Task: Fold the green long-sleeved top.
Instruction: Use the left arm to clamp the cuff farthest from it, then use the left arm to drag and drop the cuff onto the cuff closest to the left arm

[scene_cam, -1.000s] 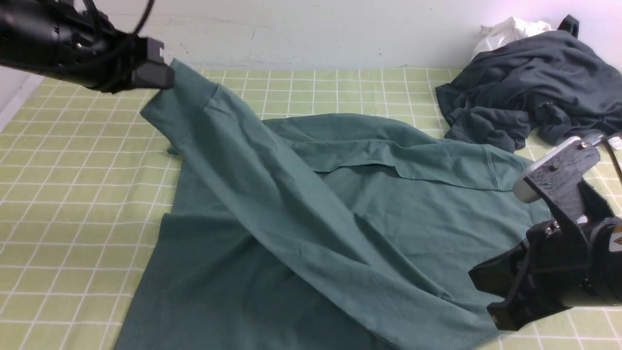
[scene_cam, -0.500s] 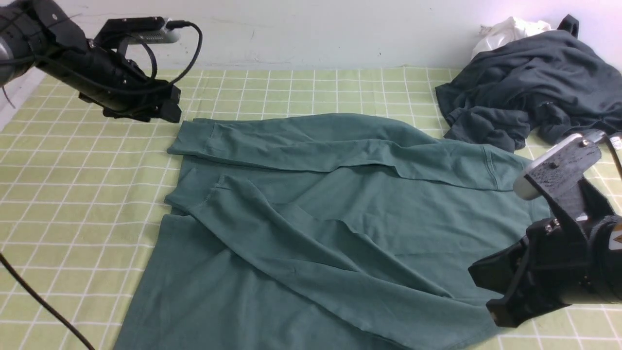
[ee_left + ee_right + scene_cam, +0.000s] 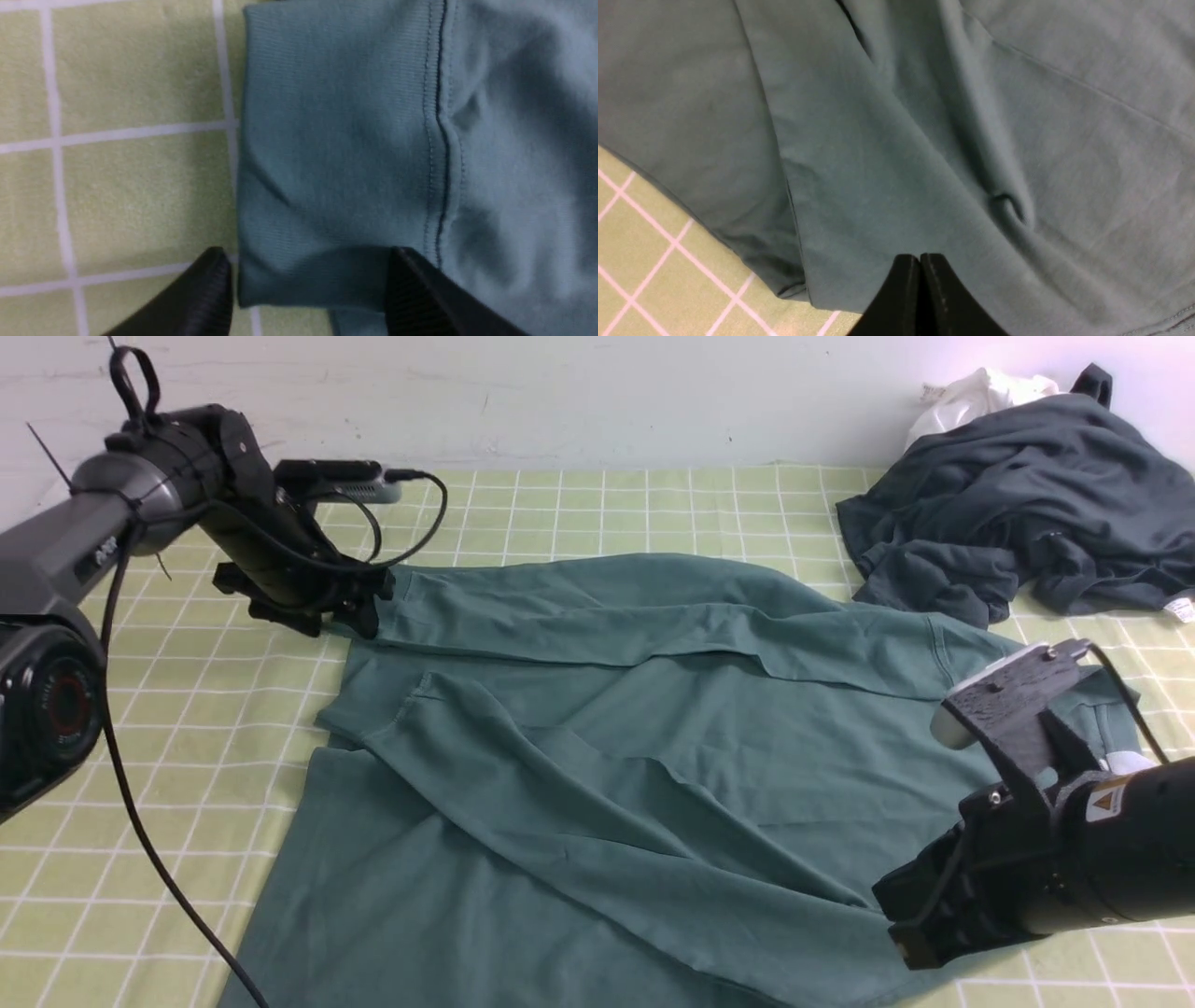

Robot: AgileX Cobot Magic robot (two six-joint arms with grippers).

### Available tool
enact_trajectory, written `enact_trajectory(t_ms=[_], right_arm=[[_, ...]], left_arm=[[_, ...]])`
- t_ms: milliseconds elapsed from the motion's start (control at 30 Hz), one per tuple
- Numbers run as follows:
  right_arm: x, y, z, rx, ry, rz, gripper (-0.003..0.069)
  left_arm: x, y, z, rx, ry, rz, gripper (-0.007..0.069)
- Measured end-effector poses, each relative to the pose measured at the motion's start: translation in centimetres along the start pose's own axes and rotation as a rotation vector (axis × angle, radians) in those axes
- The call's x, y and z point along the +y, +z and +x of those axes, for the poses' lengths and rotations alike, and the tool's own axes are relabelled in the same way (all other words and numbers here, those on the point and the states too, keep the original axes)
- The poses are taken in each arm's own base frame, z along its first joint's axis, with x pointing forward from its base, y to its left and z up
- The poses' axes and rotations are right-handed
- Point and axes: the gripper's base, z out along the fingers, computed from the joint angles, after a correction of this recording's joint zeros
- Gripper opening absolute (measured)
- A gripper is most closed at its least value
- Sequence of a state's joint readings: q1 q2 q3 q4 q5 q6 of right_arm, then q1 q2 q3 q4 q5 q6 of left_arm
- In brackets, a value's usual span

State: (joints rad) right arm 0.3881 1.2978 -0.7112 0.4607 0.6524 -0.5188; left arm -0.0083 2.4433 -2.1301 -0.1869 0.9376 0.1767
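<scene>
Spread-wide, empty left gripper is set astride ribbed cuff of large teal-green cotton long-sleeved top; right gripper is pressed closed, empty. Cuff could be lost by a shallow pinch, and the sleeve fold dragged askew.

The yellow-green checked table carries the green long-sleeved top and a dark grey garment.

The front camera looks forward over most of the top. Both wrist cameras sit close, looking past their fingers onto it.
</scene>
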Motion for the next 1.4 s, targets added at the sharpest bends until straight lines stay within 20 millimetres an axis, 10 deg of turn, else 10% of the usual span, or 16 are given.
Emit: enact_trajectory(t_ms=[267, 600, 867, 1167, 1400], right_arm=[[0.0, 0.0, 0.0, 0.000, -0.001, 0.000, -0.0011], [0.1, 0.0, 0.3, 0.031, -0.005, -0.015, -0.0011], [0.4, -1.4, 0.4, 0.016, -0.044, -0.010, -0.0011], [0.8, -2.8, 0.3, -0.039, -0.057, 0.000, -0.0011], [0.9, -2.8, 0.2, -0.045, -0.039, -0.013, -0.0010]], left_arm=[[-1.3, -1.2, -1.1, -0.036, 0.066, 0.007, 0.0038], [-7.2, -11.5, -2.7, -0.044, 0.193, 0.061, 0.0017], [-10.6, -18.8, 0.4, -0.048, 0.210, 0.067, 0.0017], [-9.3, -16.7, 10.1, 0.178, 0.137, 0.004, 0.0018], [-8.8, -14.7, 13.4, 0.216, 0.123, 0.001, 0.0061]])
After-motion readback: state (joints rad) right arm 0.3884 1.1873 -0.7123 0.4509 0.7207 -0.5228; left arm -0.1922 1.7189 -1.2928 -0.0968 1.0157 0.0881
